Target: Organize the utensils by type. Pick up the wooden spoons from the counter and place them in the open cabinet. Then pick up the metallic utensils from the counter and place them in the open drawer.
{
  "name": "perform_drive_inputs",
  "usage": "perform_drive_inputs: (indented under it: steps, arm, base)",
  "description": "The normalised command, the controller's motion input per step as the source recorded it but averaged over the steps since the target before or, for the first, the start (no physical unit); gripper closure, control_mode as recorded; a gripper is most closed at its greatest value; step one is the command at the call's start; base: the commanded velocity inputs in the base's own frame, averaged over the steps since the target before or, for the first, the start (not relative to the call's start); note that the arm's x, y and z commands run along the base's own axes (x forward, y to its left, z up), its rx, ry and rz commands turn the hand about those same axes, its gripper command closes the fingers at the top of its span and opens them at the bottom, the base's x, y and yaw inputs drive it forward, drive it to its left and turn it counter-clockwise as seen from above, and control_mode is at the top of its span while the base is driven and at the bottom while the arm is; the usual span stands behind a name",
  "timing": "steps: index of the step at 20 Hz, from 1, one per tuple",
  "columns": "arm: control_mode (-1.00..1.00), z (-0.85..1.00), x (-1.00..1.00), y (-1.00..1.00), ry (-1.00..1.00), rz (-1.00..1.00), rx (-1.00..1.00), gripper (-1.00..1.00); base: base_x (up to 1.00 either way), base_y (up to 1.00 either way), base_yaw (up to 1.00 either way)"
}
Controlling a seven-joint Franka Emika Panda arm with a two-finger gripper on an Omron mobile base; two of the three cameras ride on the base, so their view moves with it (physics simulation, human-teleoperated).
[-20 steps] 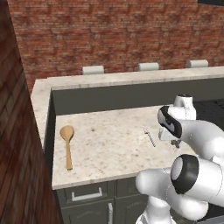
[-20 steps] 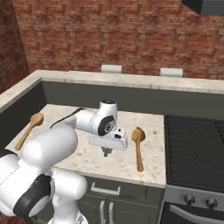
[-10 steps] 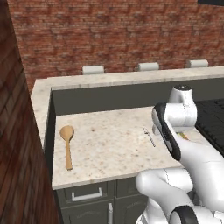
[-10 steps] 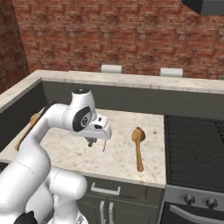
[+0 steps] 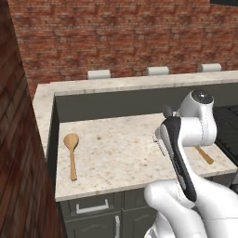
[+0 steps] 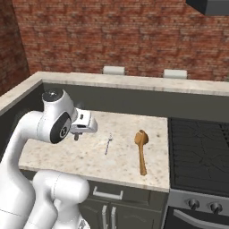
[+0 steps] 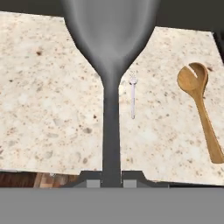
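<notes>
- Here the gripper has its jaws pinched on the dark-grey metal spoon, lifted above the counter.
- The silver fork lies on the stone, beside one wooden spoon.
- The other wooden spoon rests near the counter's left end.
- A black stovetop adjoins the counter.

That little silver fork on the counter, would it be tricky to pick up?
Probably. The fork looks very thin and lies flat on the counter, so fingers may struggle to get under it. It seems light and smooth metal, so it could slide if nudged. It likely won't roll or bend.
</notes>
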Motion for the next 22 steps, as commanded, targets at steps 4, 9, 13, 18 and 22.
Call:
perform_drive_inputs:
  steps: [4,9,13,18,22]
  arm:
    - [-1.00,0.61,0.00,0.43,-0.02,0.10,0.00,1.00]
    - [-1.00,0.47,-0.04,0.28,0.00,0.07,0.00,1.00]
    - [-1.00,0.44,-0.21,0.25,0.00,0.05,0.00,1.00]
    - [-1.00,0.19,-0.28,0.06,-0.06,0.03,0.00,1.00]
    - [-1.00,0.22,-0.39,-0.01,-0.16,0.00,0.00,1.00]
  base:
    - [0.00,0.00,0.00]
    - [0.00,0.00,0.00]
    - [0.00,0.00,0.00]
    - [0.00,0.00,0.00]
    - [0.00,0.00,0.00]
